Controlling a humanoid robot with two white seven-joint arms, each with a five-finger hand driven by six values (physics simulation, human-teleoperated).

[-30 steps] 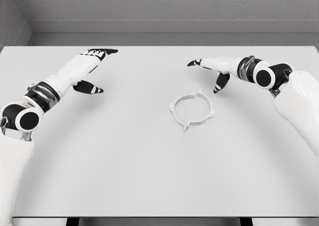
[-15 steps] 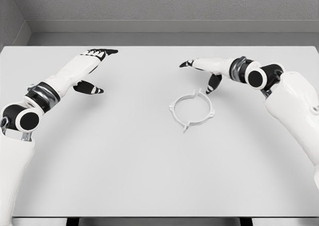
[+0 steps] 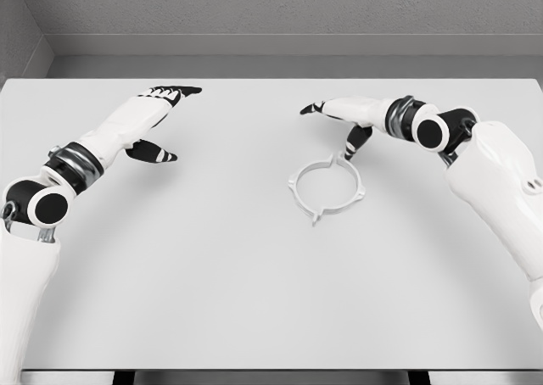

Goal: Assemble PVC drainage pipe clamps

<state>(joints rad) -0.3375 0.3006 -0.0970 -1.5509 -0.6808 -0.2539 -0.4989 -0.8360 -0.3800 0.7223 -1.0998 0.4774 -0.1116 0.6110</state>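
A white ring-shaped pipe clamp [image 3: 327, 188] with small tabs on its rim lies flat on the white table [image 3: 212, 283], right of centre. My right hand [image 3: 333, 124] hovers just behind the clamp's far edge, fingers spread and holding nothing; its thumb points down close to the ring's upper tab. My left hand [image 3: 159, 120] floats over the table's far left with its fingers stretched out, well apart from the clamp.
A grey wall runs along the back of the table. The table's front edge shows at the bottom of the view, with dark gaps below it.
My right hand has slid left and slightly toward the clamp, its thumb now close over the ring's far tab. The left arm has barely moved.
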